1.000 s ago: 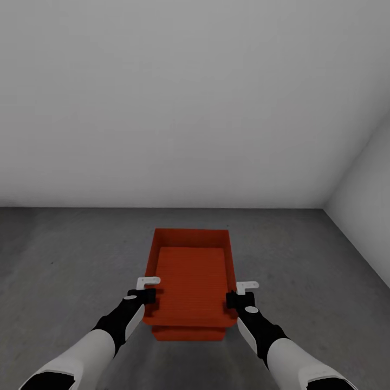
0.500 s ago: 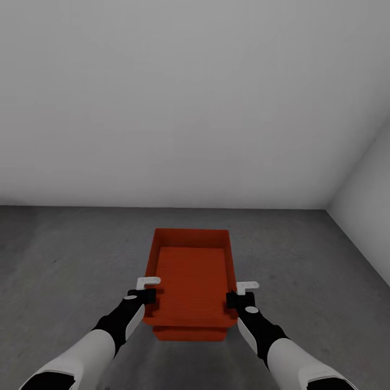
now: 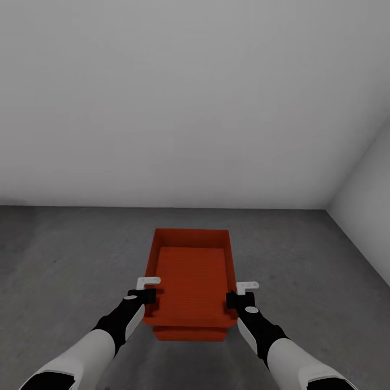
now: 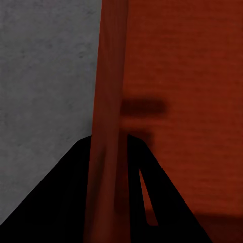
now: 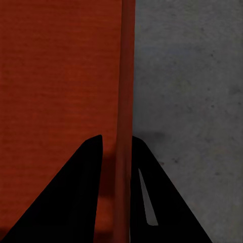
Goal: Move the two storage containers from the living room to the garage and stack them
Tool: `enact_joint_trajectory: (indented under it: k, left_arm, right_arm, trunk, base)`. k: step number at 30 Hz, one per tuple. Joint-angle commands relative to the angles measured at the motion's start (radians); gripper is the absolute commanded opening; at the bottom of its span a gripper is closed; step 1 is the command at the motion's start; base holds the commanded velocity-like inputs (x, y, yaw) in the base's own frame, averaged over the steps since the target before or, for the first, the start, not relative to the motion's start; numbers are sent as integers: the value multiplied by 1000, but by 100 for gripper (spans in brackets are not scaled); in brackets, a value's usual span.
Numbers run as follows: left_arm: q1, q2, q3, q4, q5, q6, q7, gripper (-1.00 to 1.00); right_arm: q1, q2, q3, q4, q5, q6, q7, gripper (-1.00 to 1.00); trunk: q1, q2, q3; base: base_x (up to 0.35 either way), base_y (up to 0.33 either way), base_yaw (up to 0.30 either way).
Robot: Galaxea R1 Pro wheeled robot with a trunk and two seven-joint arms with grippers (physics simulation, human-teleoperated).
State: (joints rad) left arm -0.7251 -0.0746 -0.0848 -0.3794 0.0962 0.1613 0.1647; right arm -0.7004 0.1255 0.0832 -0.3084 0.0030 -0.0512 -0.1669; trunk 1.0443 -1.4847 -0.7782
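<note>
Gripping the upper bin (image 3: 189,281) by its two long walls: left gripper (image 3: 145,295) clamped on the wall at 9 o'clock, right gripper (image 3: 238,298) clamped on the wall at 3 o'clock. Wrist views show each thin wall (image 4: 106,126) (image 5: 124,101) pinched between dark fingers. A second bin (image 3: 188,332) peeks out under the near edge at 6 o'clock, so the pair looks nested or stacked, on or just above the garage floor (image 3: 65,254); contact can't be told. Pale wall (image 3: 189,97) at 12 o'clock.

Risks, as a judgement: walls are thin, so the pinch could slip or flex. Letting go unevenly could tilt the upper bin. If the lower bin isn't grounded, it could drop. Near edges look slightly offset, so the stack could sit crooked.
</note>
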Motion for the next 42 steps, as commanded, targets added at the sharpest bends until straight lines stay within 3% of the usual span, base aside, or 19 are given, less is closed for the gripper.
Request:
enact_joint_trajectory:
  k: [1,42]
  left_arm:
    - [0,23,39,-5,-10,7,15,-100]
    - [0,23,39,-6,-9,7,15,-100]
  right_arm:
    - [-1,-6,-19,1,2,-3,-42,-100]
    - [-1,-6,-19,1,2,-3,-42,-100]
  trunk:
    - [0,0,-1]
    - [157,-287,-129]
  base:
    - [0,0,0]
    - [0,0,0]
